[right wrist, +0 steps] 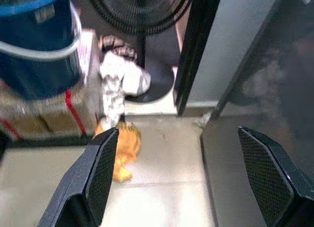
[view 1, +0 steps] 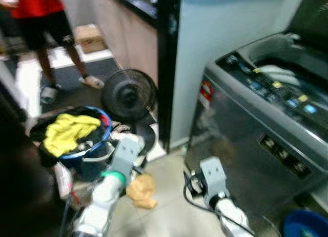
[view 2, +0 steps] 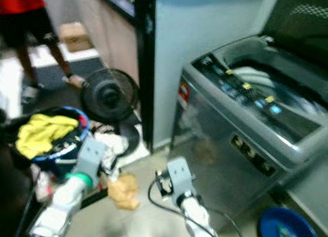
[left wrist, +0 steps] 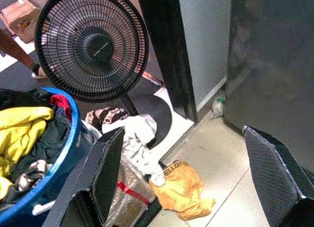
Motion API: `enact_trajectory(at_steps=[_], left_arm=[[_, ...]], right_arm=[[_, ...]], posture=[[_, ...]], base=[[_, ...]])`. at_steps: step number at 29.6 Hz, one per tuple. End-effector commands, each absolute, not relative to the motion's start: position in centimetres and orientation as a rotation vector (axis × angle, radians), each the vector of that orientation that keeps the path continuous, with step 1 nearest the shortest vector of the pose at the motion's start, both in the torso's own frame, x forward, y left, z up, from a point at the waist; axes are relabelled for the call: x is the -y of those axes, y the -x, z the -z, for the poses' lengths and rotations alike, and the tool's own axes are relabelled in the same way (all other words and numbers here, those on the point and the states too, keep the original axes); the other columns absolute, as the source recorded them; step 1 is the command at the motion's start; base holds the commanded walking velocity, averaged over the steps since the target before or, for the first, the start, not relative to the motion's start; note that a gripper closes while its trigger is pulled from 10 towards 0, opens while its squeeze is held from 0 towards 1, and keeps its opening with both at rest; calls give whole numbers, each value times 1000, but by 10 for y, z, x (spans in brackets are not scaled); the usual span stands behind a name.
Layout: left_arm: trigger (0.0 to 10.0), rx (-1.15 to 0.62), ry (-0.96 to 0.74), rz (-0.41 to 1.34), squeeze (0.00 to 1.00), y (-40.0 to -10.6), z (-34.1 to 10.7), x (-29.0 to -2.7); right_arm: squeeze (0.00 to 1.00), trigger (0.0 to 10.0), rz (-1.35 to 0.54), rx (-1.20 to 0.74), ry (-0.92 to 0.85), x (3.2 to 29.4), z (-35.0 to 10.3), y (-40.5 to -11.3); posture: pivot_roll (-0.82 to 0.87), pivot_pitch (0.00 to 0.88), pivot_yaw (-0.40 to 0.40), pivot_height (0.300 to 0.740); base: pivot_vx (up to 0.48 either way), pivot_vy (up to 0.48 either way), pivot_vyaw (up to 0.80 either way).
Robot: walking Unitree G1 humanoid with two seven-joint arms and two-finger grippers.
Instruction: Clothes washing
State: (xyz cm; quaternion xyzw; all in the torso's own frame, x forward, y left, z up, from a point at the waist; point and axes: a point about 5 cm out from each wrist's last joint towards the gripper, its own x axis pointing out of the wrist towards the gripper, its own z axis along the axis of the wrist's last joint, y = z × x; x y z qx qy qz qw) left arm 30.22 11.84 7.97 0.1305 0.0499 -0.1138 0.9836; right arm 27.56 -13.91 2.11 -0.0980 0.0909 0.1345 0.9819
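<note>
Room: a laundry corner with a pale tiled floor (view 1: 169,206), a light wall panel and a black upright post behind; a person in a red top and black shorts (view 1: 43,21) stands at the far side.

Head views, machine: a grey top-loading washing machine (view 1: 266,124) stands to the robot's right with its lid up, pale cloth showing in the drum; a blue tub (view 1: 302,225) sits by its near corner.

Head views, clothes: a round blue plastic laundry basket (view 1: 105,126) at the left is heaped with a yellow garment (view 1: 69,132) over dark clothes. A black floor fan (view 1: 128,96) stands just behind it, and a crumpled orange cloth (view 1: 142,191) lies on the tiles near the basket's base.

Head views, arms: both silver arms reach forward low, the left beside the basket, the right toward the machine's front panel.

Left wrist view: the left gripper (left wrist: 189,178) is spread wide and empty, its fingers (left wrist: 105,173) framing the orange cloth and a white crumpled cloth (left wrist: 137,138) under the fan; the basket's rim is just beside one finger.

Right wrist view: the right gripper (right wrist: 189,173) is likewise spread apart, holding nothing, above bare tiles between the orange cloth and the machine's front.

Handling: the clothes look soft, light and limp; they will sag and trail, so pinching a thick bunched fold near the middle of the yellow garment seems safest.
</note>
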Motion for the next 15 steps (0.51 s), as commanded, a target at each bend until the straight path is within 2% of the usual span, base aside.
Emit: enact_trajectory(at_steps=[1,7,10,13,15], left_arm=[[10000,-123,-279,211,0,-299,-74,-126],[10000,-119,-280,206,0,-300,-74,-126],[10000,-116,-281,203,0,-301,-74,-126],[10000,-94,-289,194,0,-302,-75,-126],[10000,-86,-289,193,0,-302,-76,-125]], right_arm=[[0,10000,-275,-175,192,136,-22,-276],[0,10000,-276,-168,191,136,-22,-277],[0,10000,-275,-165,194,135,-22,-277],[0,10000,-278,-153,193,133,-24,-279],[0,10000,-289,-139,193,131,-26,-281]], posture=[[78,0,14,740],[76,0,16,740],[76,0,16,740],[75,0,17,740],[75,0,17,740]], base=[[0,0,725],[0,0,713],[0,0,446],[180,0,0],[480,0,0]])
